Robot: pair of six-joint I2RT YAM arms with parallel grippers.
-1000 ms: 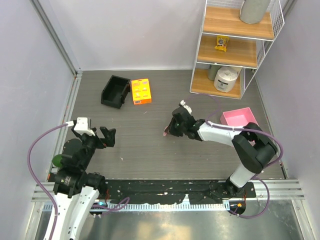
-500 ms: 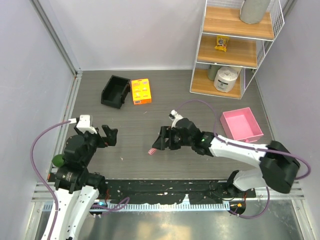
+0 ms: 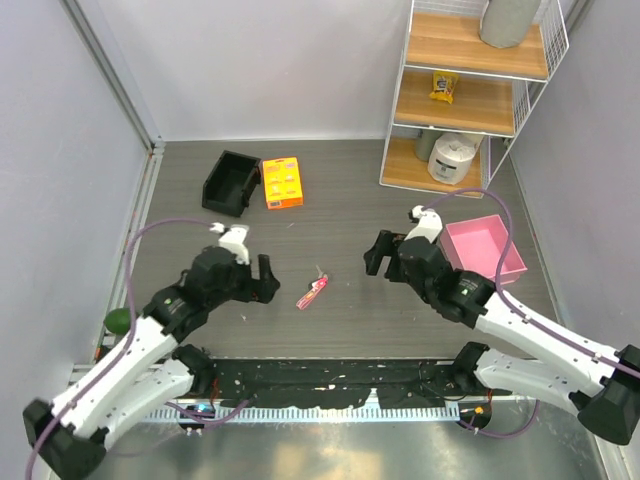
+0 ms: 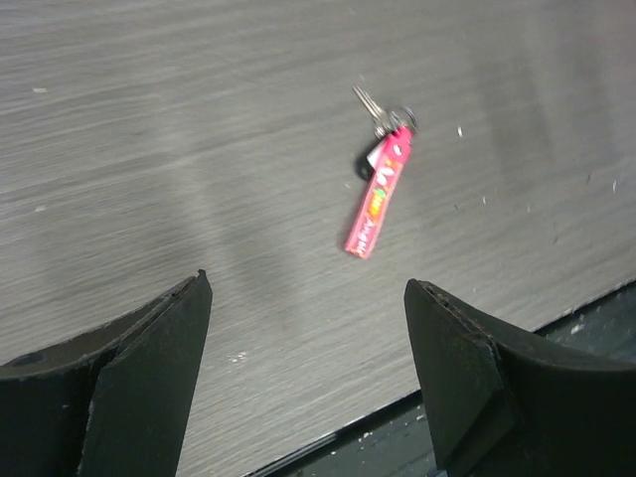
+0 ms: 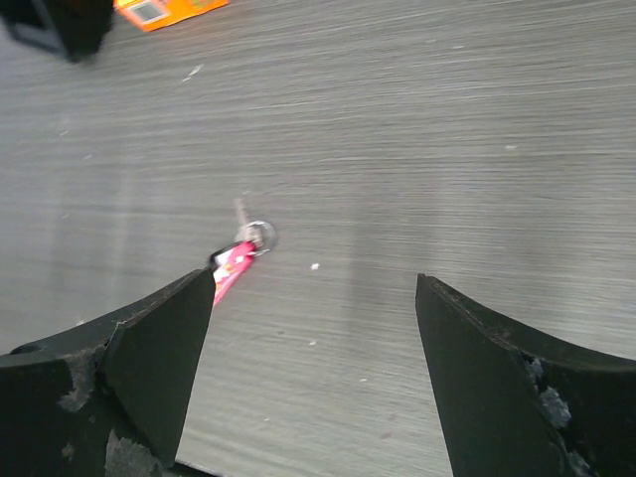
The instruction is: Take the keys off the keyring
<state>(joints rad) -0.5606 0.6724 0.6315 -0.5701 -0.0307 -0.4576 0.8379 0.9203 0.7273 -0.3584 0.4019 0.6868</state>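
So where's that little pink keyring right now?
In the top view the keyring lies flat on the table near its middle, between the open left gripper and the open right gripper, touching neither.

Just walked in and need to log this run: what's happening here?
The pink-red keyring lies flat on the table between two robot arms, its keys still on the ring. The left gripper and right gripper are both open and hold nothing, each facing the keyring from its side.
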